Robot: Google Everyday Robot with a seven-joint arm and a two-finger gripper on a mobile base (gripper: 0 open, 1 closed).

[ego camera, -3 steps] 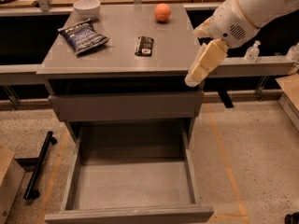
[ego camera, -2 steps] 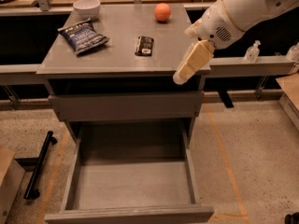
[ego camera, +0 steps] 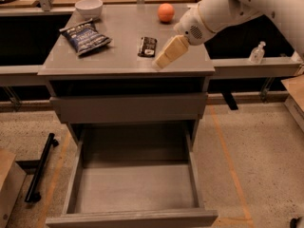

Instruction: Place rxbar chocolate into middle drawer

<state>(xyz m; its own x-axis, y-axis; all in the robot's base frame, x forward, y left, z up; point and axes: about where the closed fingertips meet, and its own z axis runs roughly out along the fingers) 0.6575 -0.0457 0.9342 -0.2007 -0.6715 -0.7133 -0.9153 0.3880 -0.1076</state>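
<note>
Cabinet top (ego camera: 118, 61): hand (ego camera: 161, 61) near rxbar chocolate (ego camera: 147, 46), grip empty; arm (ego camera: 247, 4) cropped.

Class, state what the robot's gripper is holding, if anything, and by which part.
Nothing: the gripper is over the cabinet top beside the rxbar chocolate, which lies flat there, ungrasped.

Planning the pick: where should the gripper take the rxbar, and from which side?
Across its narrow width at mid-length, coming from above: the rxbar lies flat on the tabletop, both long sides free. The gripper hangs close beside it.
</note>
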